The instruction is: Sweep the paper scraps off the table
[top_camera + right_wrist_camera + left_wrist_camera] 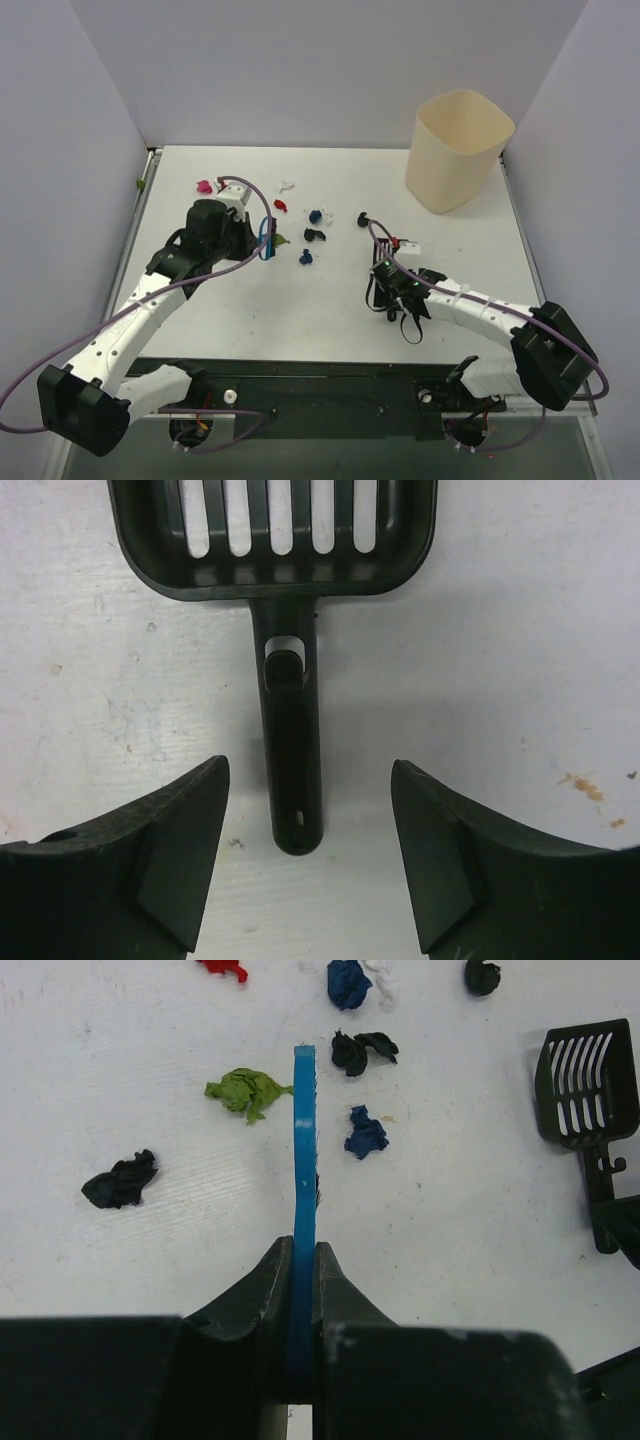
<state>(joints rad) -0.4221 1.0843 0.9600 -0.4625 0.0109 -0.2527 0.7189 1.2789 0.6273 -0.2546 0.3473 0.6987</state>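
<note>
My left gripper (303, 1252) pinches the blue brush (303, 1130). The right gripper (308, 765) gapes astride the scoop handle (290, 730); I'd centre, then close.

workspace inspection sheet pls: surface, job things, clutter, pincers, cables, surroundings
surface: white tabletop, faint specks.
job's things: small crumpled paper scraps in several colours, scattered left of centre, unswept.
clutter: cream bin upright at far right.
grippers: left pincer shut on thin blue brush; right pincer open astride the handle of the black slotted scoop, not touching.
cables: purple cables along both arms.
surroundings: pale lilac walls on three sides.
</note>
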